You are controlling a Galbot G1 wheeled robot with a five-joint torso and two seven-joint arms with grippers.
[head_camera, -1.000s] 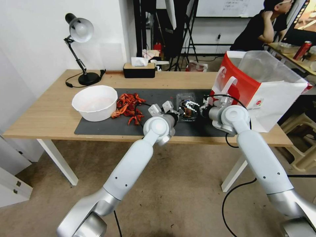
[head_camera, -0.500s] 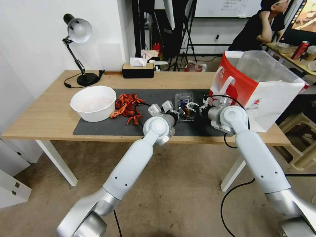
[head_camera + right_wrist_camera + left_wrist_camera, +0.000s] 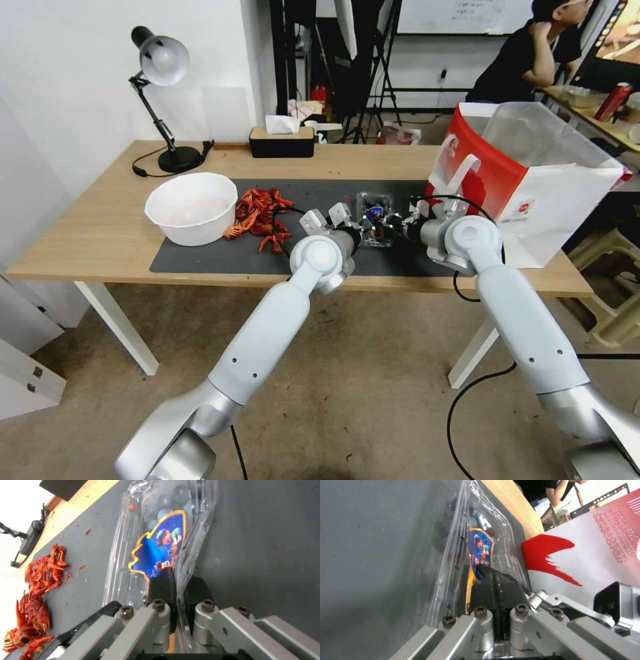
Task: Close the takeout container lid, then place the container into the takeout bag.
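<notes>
The takeout container (image 3: 375, 212) is a small clear clamshell with dark berries, lying on the dark mat just left of the takeout bag (image 3: 533, 177). Its lid (image 3: 160, 545), which carries a blue cartoon label, lies down over the base. My right gripper (image 3: 178, 581) is shut on the container's clear rim, which runs between its black pads; it reaches in from the bag side (image 3: 392, 225). My left gripper (image 3: 484, 568) is shut with its tips resting on the labelled lid, coming from the near left (image 3: 365, 230). The red-and-white bag (image 3: 586, 555) stands open at the top.
A white bowl (image 3: 192, 207) and a heap of red crayfish shells (image 3: 261, 217) sit on the left of the mat (image 3: 220, 257). A desk lamp (image 3: 163, 100) and a tissue box (image 3: 281, 141) stand along the back edge. The bag fills the table's right end.
My right gripper's fingers have drawn together on the container's near rim. The left gripper has stayed on the lid. The container has kept its place.
</notes>
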